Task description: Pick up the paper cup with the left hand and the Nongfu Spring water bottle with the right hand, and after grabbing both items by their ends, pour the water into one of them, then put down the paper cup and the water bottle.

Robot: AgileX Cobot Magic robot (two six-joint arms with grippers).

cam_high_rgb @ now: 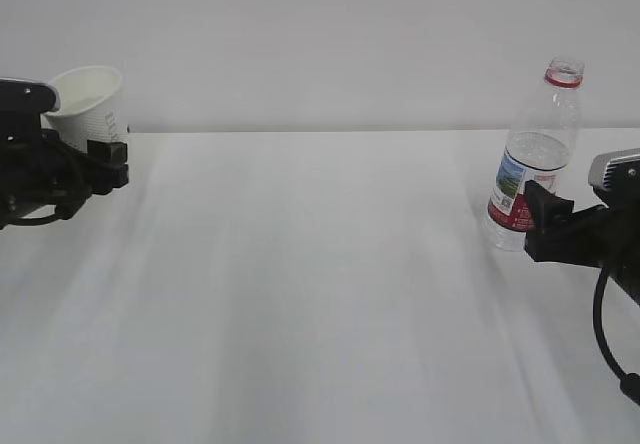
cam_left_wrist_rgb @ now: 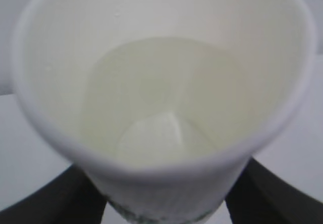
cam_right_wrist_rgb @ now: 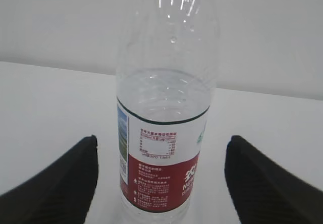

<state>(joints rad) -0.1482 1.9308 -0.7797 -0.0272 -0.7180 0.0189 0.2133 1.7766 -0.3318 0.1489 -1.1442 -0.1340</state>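
White tapered paper cup (cam_high_rgb: 88,106), tilted and already holding water (cam_left_wrist_rgb: 156,108), sits pinched in the left claw (cam_high_rgb: 105,154); the right claw (cam_right_wrist_rgb: 160,183) gapes around the table-standing clear ribbed plastic bottle (cam_high_rgb: 535,159), so the cup's set-down remains.

Bench (cam_high_rgb: 320,294): wide bare middle between paper cup (cam_high_rgb: 88,104) at far left and Nongfu Spring water bottle (cam_high_rgb: 535,154) at right, seemingly unobstructed for passage.
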